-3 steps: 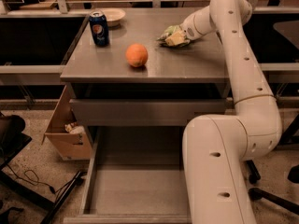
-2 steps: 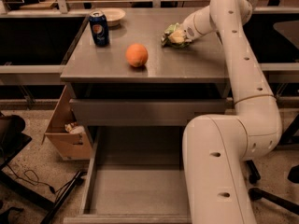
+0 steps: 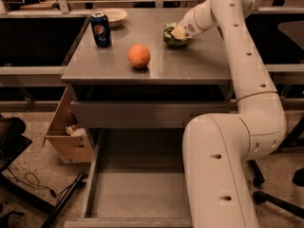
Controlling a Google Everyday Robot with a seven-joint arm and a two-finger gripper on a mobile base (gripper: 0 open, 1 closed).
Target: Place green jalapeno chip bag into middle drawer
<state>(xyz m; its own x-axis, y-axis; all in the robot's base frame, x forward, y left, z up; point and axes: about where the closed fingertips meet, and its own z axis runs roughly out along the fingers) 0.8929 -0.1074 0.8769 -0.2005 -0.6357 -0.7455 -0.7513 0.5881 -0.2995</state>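
A: End effector, where?

B: End effector (image 3: 179,32) is at the back right of the counter (image 3: 190,65), right on the green jalapeno chip bag (image 3: 171,38), meeting it from the right. Clamped on the bag.

A: Bag position?

B: Back right of the counter top. Resting or just lifted, cannot tell. Well apart from the middle drawer (image 3: 137,194), which is pulled out low in front.

A: Anything else?

B: Orange (image 3: 139,56) mid-counter, front-left of the bag. Blue soda can (image 3: 100,28) upright at back left, pale dish (image 3: 115,16) just behind it. Cardboard box (image 3: 66,137) on the floor, left of the drawer.
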